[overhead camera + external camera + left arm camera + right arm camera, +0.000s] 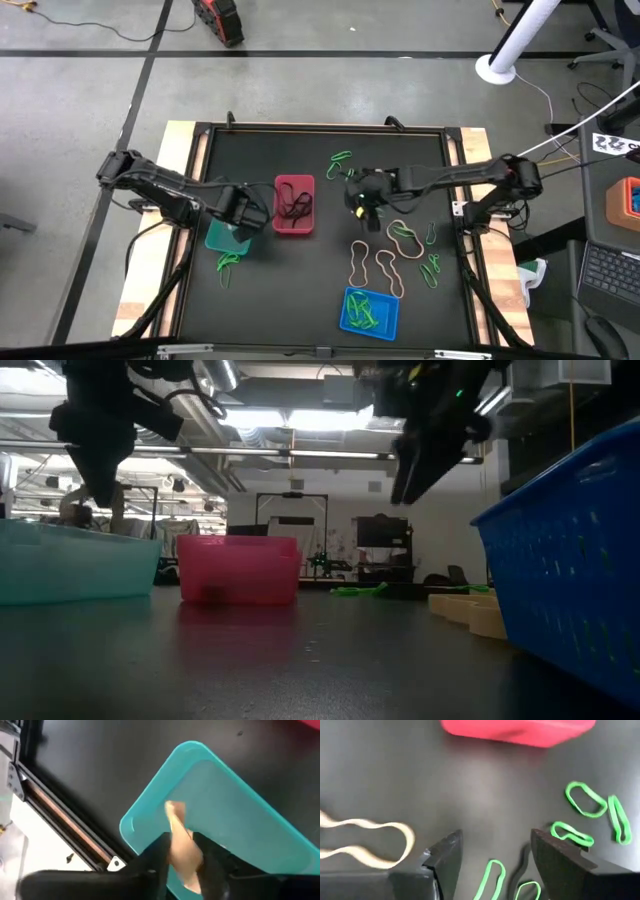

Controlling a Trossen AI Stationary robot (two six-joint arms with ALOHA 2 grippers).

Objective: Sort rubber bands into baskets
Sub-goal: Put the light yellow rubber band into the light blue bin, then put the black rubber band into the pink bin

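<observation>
While above the teal basket (240, 805), left tool (182, 862) pinches a tan band (181, 847) — between its fingers.

left hand (243, 222) over left basket (222, 238), loose bands (385, 262) right

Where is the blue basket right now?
In the high view, the blue basket sits at the table's near edge, right of centre, with green rubber bands inside it and tan rubber bands lying just above it.
</observation>
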